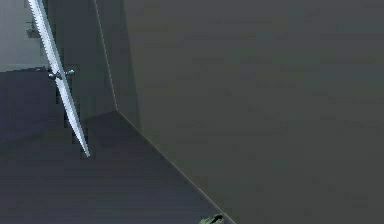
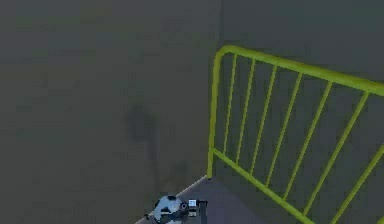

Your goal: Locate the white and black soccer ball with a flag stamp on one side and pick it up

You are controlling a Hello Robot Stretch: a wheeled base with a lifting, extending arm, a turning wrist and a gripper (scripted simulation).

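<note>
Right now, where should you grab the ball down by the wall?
Probably across its round middle: the ball has no handle, so any two opposite sides do. Come from the open floor side, since the wall stands close behind it.

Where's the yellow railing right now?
The yellow railing stands in the arm side view's right half, its left post rising from the floor beside the dark wall.

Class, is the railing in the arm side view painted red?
No, the railing is bright yellow.
</note>
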